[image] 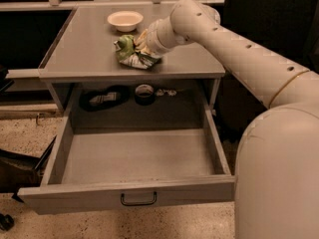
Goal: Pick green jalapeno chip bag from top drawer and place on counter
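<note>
The green jalapeno chip bag (pixel 130 52) lies crumpled on the counter (pixel 84 49), near its front middle. My gripper (pixel 143 48) is right at the bag's right side and touches it, with the white arm reaching in from the right. The top drawer (pixel 134 158) is pulled fully out below the counter. Its grey bottom is bare at the front, and its front panel with the black handle (pixel 138 199) is nearest the camera.
A cream bowl (pixel 124 20) stands on the counter behind the bag. In the shaded back of the open drawer lie a black strap-like object (pixel 102 98), a dark round roll (pixel 144 93) and small bits. The arm's large white body (pixel 279 173) fills the right side.
</note>
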Controlling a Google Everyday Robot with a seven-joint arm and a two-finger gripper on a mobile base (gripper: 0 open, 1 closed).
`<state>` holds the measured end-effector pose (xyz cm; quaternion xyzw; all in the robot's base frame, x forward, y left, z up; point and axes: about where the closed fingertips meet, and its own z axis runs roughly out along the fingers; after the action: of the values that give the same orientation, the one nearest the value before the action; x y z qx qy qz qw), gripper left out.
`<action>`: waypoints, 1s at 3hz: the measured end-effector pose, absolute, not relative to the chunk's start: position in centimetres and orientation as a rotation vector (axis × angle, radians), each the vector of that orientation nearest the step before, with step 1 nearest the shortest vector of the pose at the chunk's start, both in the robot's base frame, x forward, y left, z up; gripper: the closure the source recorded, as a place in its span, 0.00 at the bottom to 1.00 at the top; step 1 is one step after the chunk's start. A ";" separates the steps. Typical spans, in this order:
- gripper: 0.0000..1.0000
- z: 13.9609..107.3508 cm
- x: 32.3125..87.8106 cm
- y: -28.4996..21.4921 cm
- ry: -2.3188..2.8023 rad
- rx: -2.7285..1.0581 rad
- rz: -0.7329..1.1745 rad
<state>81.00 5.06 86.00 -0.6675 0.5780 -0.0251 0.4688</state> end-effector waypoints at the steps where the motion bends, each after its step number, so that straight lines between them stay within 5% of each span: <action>1: 0.58 86.0 81.0 5.1 1.417 -1.637 -0.061; 3: 0.12 86.0 81.0 5.1 1.417 -1.637 -0.061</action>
<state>81.00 5.07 85.99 -0.6675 0.5780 -0.0250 0.4687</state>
